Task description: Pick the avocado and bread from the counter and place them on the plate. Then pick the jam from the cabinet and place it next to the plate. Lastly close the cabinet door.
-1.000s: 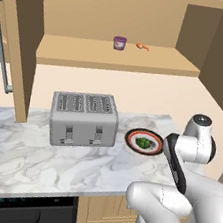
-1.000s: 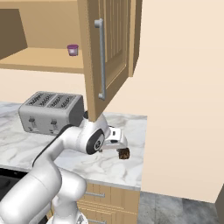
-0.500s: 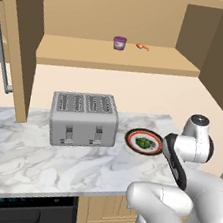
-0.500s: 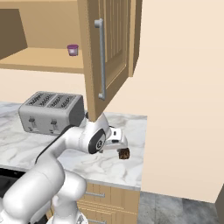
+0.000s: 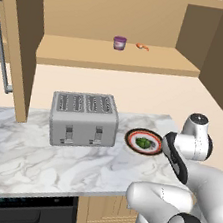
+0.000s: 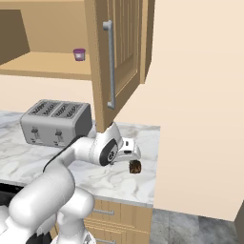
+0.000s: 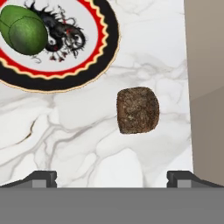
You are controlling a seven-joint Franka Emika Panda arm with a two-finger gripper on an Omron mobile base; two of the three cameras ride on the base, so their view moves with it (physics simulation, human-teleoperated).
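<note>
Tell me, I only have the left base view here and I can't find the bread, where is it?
Observer: The bread lies on the counter just off the plate, not on it.
Operator: Is the tool on it?
Observer: No. The tool is open above it, fingertips wide to both sides, holding nothing.
Operator: Is it near the counter's edge?
Observer: Yes. In the right base view the bread sits close to the counter's end by the wall.
Operator: And the avocado?
Observer: The avocado lies on the plate's white centre, partly covering a dark drawing.
</note>
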